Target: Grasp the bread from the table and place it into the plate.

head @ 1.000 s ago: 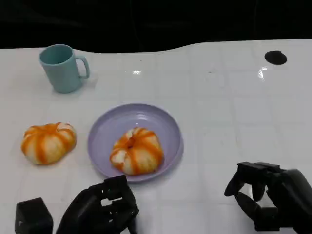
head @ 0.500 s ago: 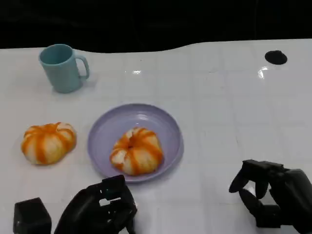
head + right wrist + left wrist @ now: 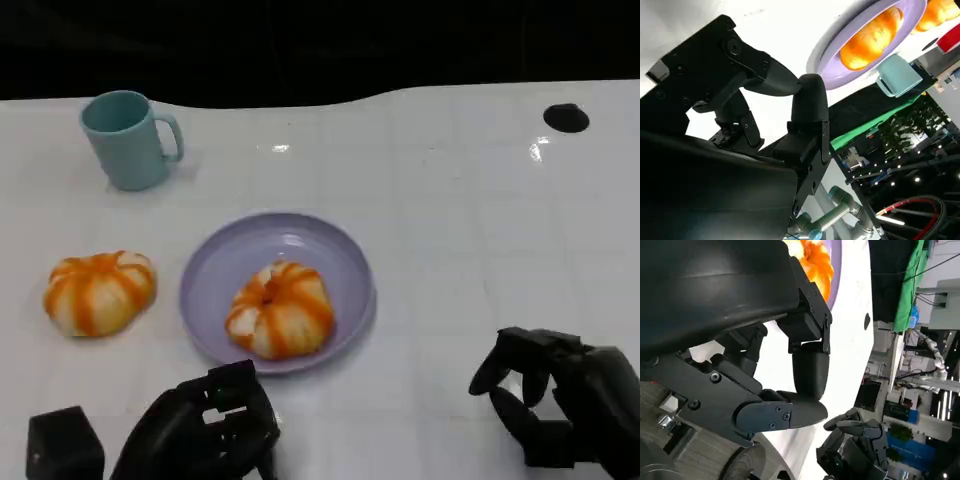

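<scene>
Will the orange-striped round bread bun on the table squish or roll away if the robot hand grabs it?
The orange-striped round bread bun on the table looks puffy and creased, so it probably squishes a little and feels light. Its underside seems to sit flat on the white table, so it likely slides rather than rolls. The glazed-looking top might be a bit slippery.

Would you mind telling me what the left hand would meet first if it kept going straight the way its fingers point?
Probably nothing close; the left hand points over the bare table to the right of the purple plate, though depth is uncertain.
</scene>
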`<state>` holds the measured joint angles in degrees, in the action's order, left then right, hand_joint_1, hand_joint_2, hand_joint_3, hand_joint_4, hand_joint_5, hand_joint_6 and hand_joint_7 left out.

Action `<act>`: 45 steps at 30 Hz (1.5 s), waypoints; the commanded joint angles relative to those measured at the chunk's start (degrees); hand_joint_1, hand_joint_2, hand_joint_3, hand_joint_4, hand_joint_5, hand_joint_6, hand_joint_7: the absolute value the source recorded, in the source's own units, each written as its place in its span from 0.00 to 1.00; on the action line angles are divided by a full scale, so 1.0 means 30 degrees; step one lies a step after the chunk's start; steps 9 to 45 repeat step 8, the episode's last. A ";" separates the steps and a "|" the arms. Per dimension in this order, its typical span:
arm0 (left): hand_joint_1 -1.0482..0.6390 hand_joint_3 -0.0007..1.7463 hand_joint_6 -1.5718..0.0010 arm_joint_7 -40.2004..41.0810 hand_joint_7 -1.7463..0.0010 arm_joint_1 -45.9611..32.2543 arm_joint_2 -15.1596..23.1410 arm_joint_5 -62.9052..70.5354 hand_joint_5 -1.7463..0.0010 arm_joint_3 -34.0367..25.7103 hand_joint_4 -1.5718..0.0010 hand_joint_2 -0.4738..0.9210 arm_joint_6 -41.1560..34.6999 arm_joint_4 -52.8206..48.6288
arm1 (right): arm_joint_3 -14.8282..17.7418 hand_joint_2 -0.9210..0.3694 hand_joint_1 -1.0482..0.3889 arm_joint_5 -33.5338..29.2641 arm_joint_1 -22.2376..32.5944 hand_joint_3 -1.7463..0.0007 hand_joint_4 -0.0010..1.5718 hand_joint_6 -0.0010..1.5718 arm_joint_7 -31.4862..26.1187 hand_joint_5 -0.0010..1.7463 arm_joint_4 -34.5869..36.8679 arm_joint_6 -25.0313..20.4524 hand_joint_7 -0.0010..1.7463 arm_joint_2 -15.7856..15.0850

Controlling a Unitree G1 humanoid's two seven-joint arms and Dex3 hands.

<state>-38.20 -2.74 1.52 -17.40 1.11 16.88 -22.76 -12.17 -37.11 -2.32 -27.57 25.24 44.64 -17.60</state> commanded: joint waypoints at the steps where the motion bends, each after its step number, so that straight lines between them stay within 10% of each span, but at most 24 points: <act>1: 0.28 0.38 0.50 -0.0162 0.20 0.0020 0.0308 -0.0024 0.00 -0.0216 0.50 0.81 0.0204 -0.0046 | -0.0035 0.41 0.55 -0.0085 0.0042 0.29 0.55 0.50 -0.0215 1.00 0.0143 0.0243 0.82 -0.0237; 45: 0.27 0.38 0.51 -0.0094 0.20 -0.0145 0.0323 0.0040 0.00 -0.0198 0.50 0.82 0.0251 0.0211 | -0.0017 0.42 0.56 0.0077 0.0238 0.29 0.55 0.51 0.0028 1.00 -0.0170 0.0214 0.82 -0.0214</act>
